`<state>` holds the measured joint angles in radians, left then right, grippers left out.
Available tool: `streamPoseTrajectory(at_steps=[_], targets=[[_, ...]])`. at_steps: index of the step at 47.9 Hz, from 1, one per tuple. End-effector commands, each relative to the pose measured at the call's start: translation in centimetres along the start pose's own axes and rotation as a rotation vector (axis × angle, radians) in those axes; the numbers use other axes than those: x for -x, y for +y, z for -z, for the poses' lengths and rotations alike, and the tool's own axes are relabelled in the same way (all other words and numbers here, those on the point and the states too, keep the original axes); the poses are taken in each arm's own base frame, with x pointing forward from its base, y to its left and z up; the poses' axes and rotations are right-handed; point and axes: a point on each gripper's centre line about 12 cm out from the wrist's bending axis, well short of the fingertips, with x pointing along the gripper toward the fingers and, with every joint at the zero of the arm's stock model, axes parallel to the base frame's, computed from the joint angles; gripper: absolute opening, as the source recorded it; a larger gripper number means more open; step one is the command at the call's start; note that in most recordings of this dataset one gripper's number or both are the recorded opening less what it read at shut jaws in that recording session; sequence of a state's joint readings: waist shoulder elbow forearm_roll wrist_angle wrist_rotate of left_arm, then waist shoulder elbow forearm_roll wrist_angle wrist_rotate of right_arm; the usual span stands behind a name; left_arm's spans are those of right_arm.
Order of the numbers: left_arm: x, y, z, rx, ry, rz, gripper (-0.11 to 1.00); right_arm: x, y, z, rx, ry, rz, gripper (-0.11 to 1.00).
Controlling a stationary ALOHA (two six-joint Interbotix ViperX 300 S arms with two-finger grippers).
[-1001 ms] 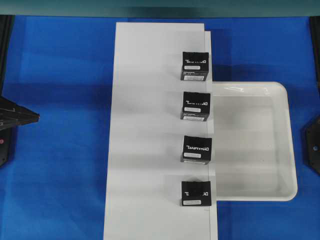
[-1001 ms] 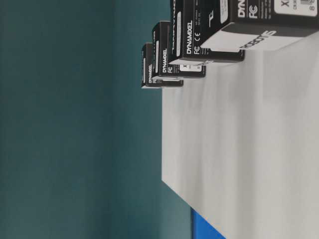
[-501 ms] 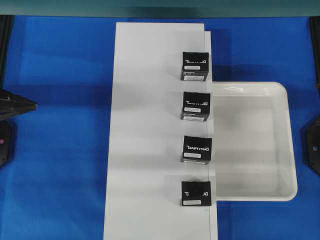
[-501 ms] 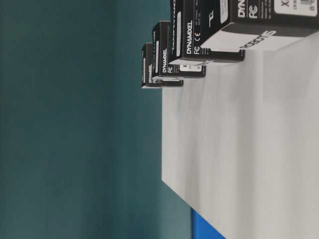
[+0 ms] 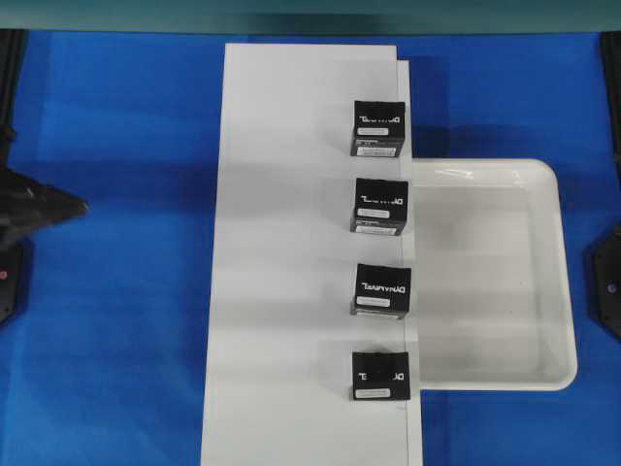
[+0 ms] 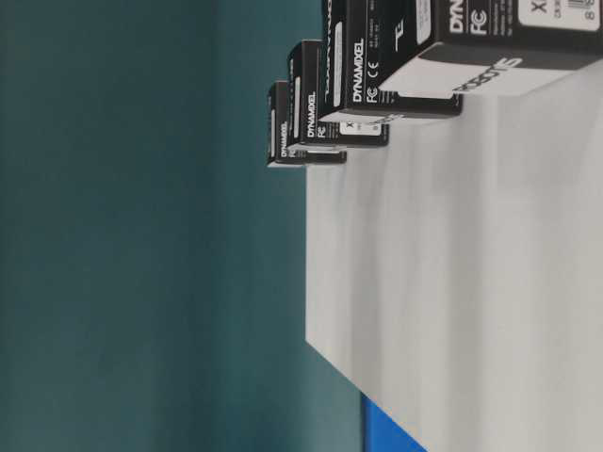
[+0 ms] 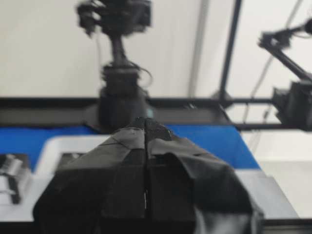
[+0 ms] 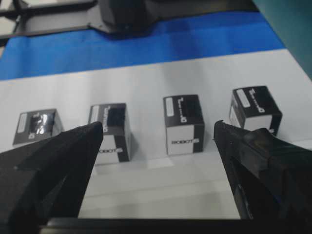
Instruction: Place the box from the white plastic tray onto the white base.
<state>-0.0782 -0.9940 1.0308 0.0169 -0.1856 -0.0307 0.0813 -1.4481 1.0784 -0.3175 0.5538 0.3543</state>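
Several black boxes with white lettering stand in a column along the right edge of the white base point(image 5: 281, 243); the nearest one to the front is the box point(image 5: 380, 375). The white plastic tray point(image 5: 568, 291) lies against the base's right side and holds nothing. My left gripper point(image 5: 76, 206) hovers over the blue mat left of the base; its jaws are pressed together and empty in the left wrist view point(image 7: 146, 123). My right gripper point(image 8: 157, 127) is open wide and faces the row of boxes point(image 8: 184, 124), touching none.
A blue mat point(image 5: 116, 340) covers the table around the base and tray. Dark arm mounts sit at the left edge point(image 5: 8, 282) and right edge point(image 5: 604, 291). A teal wall point(image 5: 310, 15) runs along the back. The table-level view is turned sideways.
The left gripper's tip has drifted up the overhead view and a little right, toward the base. Boxes, tray and right arm have not moved.
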Motion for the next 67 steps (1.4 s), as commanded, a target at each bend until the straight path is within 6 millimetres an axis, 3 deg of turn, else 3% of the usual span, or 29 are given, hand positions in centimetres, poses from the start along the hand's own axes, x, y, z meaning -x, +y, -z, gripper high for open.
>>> streamPoseTrajectory(at_steps=[1, 12, 26, 41, 67], targets=[[-0.9, -0.6, 0.2, 0.004, 0.013, 0.030, -0.07, 0.1, 0.0, -0.4, 0.000, -0.017, 0.000, 0.99], [-1.5, -1.8, 1.2, 0.006, 0.056, 0.085, -0.07, 0.1, 0.0, -0.3, -0.003, -0.015, -0.001, 0.99], [-0.3, -1.7, 2.5, 0.026, 0.227, 0.077, -0.07, 0.1, 0.0, -0.4, -0.001, -0.016, -0.001, 0.99], [0.7, -1.6, 1.3, 0.021, 0.192, 0.077, -0.07, 0.1, 0.1, -0.4, -0.001, -0.023, -0.004, 0.99], [0.7, -1.6, 1.2, 0.035, 0.189, 0.076, -0.07, 0.0, 0.1, -0.4, -0.001, -0.026, -0.006, 0.99]])
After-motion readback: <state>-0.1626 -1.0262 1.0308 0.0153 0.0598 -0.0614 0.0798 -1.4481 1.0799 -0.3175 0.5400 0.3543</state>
